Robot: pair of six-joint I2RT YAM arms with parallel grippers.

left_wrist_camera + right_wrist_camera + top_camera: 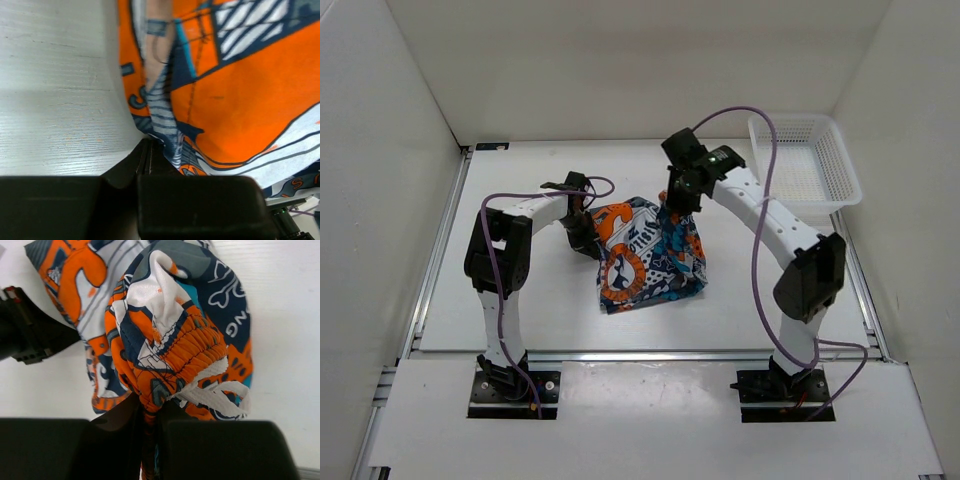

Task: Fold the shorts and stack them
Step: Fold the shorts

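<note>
Shorts (648,255) bunched on worktop (520,300), fold apparently unfinished; left jaws gripped 9 o'clock edge, right jaws gripped waistband (195,340) at 1 o'clock.

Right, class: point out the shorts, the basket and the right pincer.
shorts (650,262), top view, middle of the printed cloth.
basket (805,170), top view, its bare mesh floor.
right pincer (150,412), right wrist view, between its fingertips, shut on the shorts.

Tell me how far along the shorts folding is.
Early. Done: both grips are set, the left gripper pinching the shorts' left edge, the right gripper clamped on the bunched waistband, raised off the table. In hand: probably the first fold. Left: a flat fold and stacking; the shorts lie crumpled, no stack visible.
</note>
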